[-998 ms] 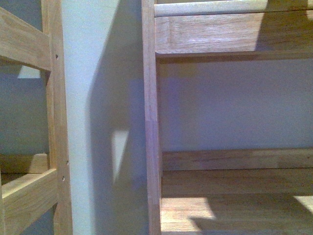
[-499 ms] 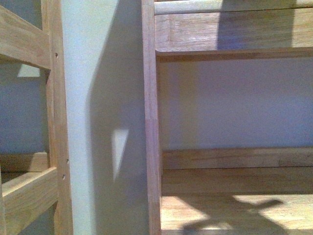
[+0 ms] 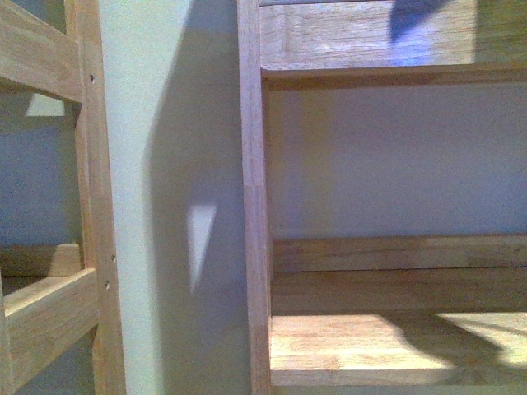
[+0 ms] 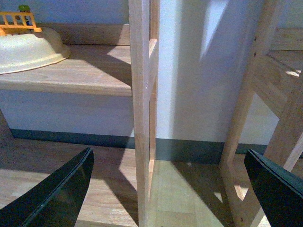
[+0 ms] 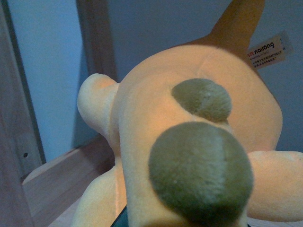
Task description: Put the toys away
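Where the front camera looks, a wooden shelving unit (image 3: 254, 197) fills the view against a pale wall (image 3: 173, 164); its lower shelf board (image 3: 395, 346) lies bare in patchy sunlight, and a second wooden frame (image 3: 86, 206) stands just beside it on the left. Neither arm shows there.

Right wrist view: the orange-yellow plush animal (image 5: 189, 118) fills the picture, very close to the lens, with one pointed ear (image 5: 239, 23) up, a white sewn tag (image 5: 267, 49) beside that ear, and two olive paw pads (image 5: 201, 172) facing the camera. Wooden boards sit behind it. The right gripper's fingers are hidden by the plush; cannot tell their state.

Left wrist view: left gripper (image 4: 170, 189), fingers (image 4: 61, 189) spread wide apart, empty, above wood flooring. A cream bowl-shaped item (image 4: 28, 47) rests on a low shelf.
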Controlling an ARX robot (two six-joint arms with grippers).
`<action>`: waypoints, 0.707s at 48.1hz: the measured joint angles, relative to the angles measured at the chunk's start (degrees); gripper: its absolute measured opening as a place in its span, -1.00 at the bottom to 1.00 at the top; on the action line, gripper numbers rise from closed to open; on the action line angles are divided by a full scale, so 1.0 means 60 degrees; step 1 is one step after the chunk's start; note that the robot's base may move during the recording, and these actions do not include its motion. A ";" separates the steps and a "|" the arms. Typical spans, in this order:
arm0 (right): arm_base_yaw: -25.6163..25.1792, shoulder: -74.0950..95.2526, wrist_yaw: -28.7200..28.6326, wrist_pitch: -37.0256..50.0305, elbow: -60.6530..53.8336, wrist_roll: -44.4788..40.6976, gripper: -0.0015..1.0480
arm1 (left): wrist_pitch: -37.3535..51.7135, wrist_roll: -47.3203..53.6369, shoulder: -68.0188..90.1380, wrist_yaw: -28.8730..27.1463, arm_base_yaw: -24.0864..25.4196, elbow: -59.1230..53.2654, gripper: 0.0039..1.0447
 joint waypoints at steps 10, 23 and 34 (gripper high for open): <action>0.0131 0.0852 -0.0273 -0.0310 0.0674 0.0452 -0.84 | 0.0000 0.0000 0.0000 0.0000 0.0000 0.0000 0.89; 0.0572 0.1395 -0.0579 -0.0160 0.0845 0.1315 -0.84 | 0.0000 0.0000 0.0000 0.0000 0.0000 0.0000 0.89; 0.1056 0.1432 -0.0732 0.0280 0.0597 0.1953 -0.84 | 0.0000 0.0000 0.0000 0.0000 0.0000 0.0000 0.89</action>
